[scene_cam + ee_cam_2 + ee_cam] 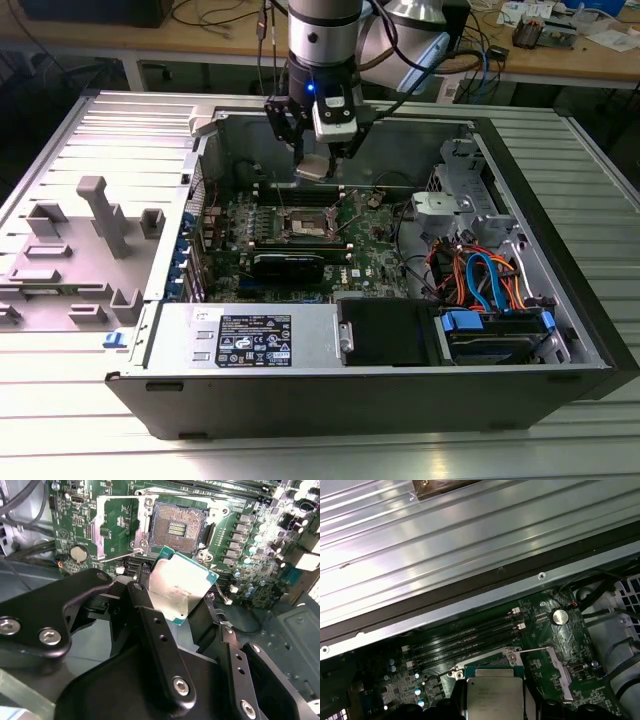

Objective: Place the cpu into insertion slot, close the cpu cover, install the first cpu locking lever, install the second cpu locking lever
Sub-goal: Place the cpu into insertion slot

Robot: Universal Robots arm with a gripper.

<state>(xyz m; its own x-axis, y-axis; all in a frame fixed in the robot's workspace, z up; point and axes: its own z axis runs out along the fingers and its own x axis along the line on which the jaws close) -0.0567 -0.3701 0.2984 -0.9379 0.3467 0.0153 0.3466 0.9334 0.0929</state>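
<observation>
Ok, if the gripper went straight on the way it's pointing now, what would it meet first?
Likely the open insertion slot: the gripper points down at the board holding the cpu, so the cpu would touch first. Depth is unclear; it could land on the slot's near frame edge instead.

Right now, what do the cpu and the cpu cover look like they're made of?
The cpu: dull silver-grey metal face, faintly smudged, with a green board-like rim. The cpu cover: thin bright sheet metal, probably steel, glinting along its edges.
</observation>
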